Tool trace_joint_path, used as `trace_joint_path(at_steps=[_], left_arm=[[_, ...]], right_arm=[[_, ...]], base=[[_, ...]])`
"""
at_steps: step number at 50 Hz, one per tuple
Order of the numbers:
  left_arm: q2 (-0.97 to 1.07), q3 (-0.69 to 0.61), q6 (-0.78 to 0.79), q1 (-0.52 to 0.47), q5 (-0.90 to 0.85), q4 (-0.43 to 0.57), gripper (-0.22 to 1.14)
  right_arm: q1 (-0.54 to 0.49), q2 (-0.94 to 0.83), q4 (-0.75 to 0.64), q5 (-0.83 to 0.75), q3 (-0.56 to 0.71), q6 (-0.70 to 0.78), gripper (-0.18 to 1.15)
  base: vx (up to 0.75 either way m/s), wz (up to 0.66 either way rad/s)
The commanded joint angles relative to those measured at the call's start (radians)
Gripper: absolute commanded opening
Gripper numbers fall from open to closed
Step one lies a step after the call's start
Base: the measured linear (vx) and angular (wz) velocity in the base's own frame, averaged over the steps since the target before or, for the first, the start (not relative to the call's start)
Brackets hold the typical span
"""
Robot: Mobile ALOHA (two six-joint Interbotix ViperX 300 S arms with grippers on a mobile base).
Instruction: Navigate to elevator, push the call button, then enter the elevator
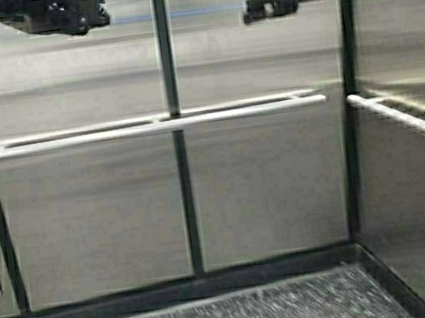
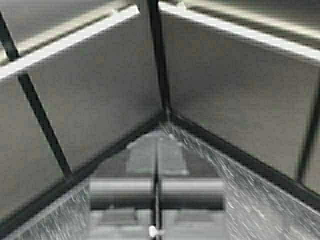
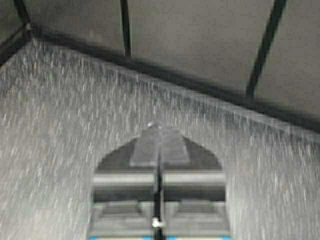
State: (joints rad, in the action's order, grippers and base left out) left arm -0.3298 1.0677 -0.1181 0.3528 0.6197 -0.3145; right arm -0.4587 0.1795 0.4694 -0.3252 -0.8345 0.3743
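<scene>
I am facing the inside of the elevator: its brushed-steel back wall (image 1: 263, 191) fills the high view, and the same panels meet in a corner (image 2: 165, 107) in the left wrist view. The call button is out of view. My left gripper (image 1: 98, 18) hangs at the top left, shut with nothing in it (image 2: 156, 145), pointing nearly level toward that corner. At the top right my right gripper (image 1: 252, 10) is also shut and empty (image 3: 159, 140), above the speckled floor (image 3: 65, 130).
A white handrail (image 1: 147, 128) runs across the back wall, and another (image 1: 409, 119) follows the right side wall (image 1: 412, 204). Dark vertical strips (image 1: 184, 186) divide the panels. Speckled dark floor (image 1: 255, 313) lies between me and the black skirting.
</scene>
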Motion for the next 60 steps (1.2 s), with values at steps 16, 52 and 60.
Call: trace_joint_path(at_steps=[16, 52, 60], left_arm=[[-0.012, -0.005, -0.003, 0.014, 0.015, -0.006, 0.03], [-0.021, -0.006, -0.009, 0.066, 0.017, -0.006, 0.03], [-0.023, -0.009, -0.009, 0.066, 0.017, -0.006, 0.03]], right_arm=[[-0.014, 0.028, -0.006, -0.005, 0.012, 0.002, 0.05], [-0.038, 0.025, -0.008, -0.003, -0.020, -0.002, 0.05], [-0.038, 0.025, -0.008, -0.003, -0.015, -0.002, 0.05]], base=[[0.39, 0.15], [0.29, 0.30], [0.20, 0.53]])
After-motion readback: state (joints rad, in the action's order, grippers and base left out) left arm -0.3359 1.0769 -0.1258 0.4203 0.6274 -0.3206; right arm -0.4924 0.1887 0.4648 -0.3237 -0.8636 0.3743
